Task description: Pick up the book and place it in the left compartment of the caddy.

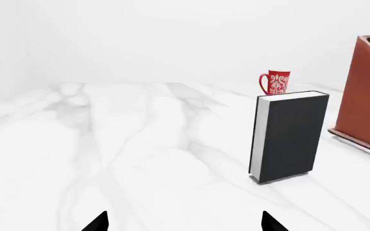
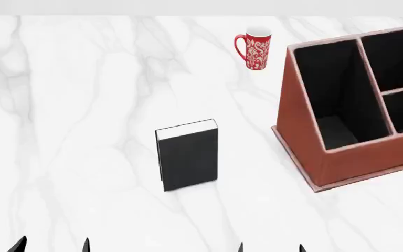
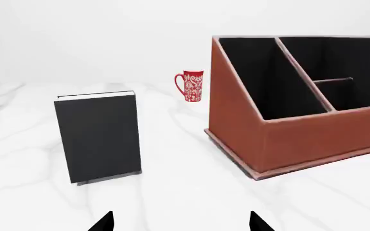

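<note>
The black book (image 2: 187, 156) stands upright on the marble table, white page edges on top; it also shows in the left wrist view (image 1: 289, 136) and in the right wrist view (image 3: 99, 136). The reddish-brown caddy (image 2: 306, 142) sits to its right, and its long black-lined left compartment (image 2: 331, 94) is empty; they also show in the right wrist view, the caddy (image 3: 313, 139) and the compartment (image 3: 269, 77). My left gripper (image 2: 52, 245) and right gripper (image 2: 270, 248) are open and empty at the near edge, both well short of the book. Their tips frame bare table in the wrist views, left (image 1: 185, 222) and right (image 3: 181, 221).
A red patterned mug (image 2: 255, 50) stands at the far side, behind the book and left of the caddy. The caddy's two smaller sections (image 2: 398, 79) lie to the right of the long one. The white marble table (image 2: 82, 105) stretches wide to the left.
</note>
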Controlling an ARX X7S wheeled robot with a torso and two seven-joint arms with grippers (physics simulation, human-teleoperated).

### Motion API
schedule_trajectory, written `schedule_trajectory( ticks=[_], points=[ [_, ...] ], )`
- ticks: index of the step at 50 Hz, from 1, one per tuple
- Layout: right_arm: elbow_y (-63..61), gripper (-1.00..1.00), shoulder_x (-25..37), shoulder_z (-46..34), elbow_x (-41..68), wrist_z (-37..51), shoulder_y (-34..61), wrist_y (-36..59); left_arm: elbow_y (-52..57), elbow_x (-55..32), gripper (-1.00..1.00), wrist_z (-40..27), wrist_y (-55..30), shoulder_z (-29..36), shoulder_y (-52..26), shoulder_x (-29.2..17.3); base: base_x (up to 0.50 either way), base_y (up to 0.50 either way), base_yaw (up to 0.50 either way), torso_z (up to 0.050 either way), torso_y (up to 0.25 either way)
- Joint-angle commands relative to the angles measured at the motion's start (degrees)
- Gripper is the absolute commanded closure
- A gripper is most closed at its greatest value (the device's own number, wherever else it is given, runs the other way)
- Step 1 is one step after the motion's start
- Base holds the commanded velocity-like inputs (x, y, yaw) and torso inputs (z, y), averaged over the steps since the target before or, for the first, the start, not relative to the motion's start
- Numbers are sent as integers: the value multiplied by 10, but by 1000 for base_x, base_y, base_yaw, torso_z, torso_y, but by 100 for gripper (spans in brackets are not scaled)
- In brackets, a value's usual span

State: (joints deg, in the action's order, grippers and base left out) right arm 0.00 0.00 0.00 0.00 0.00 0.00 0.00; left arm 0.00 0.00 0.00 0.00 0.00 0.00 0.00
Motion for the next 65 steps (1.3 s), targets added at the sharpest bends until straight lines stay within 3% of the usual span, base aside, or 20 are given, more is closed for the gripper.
schedule_trajectory(
  ticks=[1,19,27,32,45,60,62,65],
  points=[
    [0,-100,9,-10,10,12,0,1,-1,-9,-100,-11,0,10,0,-9,0,0,0,0,0],
    [-10,-100,32,-31,43,44,0,6,11,-3,-100,-59,-2,46,2,-35,0,0,0,0,0],
    [-113,-100,42,-36,63,53,-22,45,54,24,-100,-80,-34,64,3,-43,0,0,0,0,0],
    [-187,-100,50,-32,84,59,-32,77,112,55,-100,-98,-78,77,5,-46,0,0,0,0,0],
    [-390,-100,74,-27,132,83,-38,180,279,18,-100,-83,-142,73,16,-58,0,0,0,0,0],
    [-595,-100,101,41,235,147,-8,300,497,135,-100,-70,-346,138,-30,-98,0,0,0,0,0],
    [-600,-100,166,19,274,218,-13,258,532,148,-100,-62,-381,142,-43,-100,0,0,0,0,0],
    [-600,-100,355,-65,343,408,-9,128,577,161,-100,-55,-420,141,-59,-97,0,0,0,0,0]
  ],
)
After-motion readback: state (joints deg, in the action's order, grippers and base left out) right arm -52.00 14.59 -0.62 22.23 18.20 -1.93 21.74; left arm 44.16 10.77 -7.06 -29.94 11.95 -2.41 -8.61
